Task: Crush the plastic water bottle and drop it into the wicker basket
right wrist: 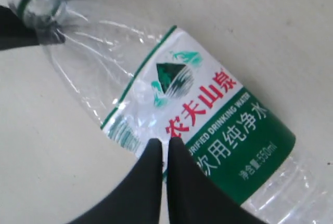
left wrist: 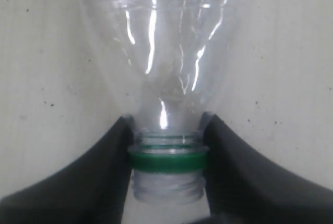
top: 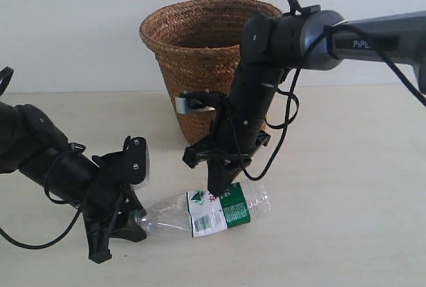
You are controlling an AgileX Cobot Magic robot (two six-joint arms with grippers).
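Lower left, the left hand (top: 133,226) lies low, fingers clamped on the neck of the plastic water bottle (top: 223,212); mid-frame, the right hand (top: 218,192) points down, fingers pressed together.

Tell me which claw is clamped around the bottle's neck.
The left claw: it straddles the neck of the bottle at the green ring. The right claw, shut with nothing between, just touches the label.

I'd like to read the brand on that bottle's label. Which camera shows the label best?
The right wrist view: the label is large, its red characters readable. The exterior view shows it small on the lying bottle; the left wrist view shows only the clear neck, no label.
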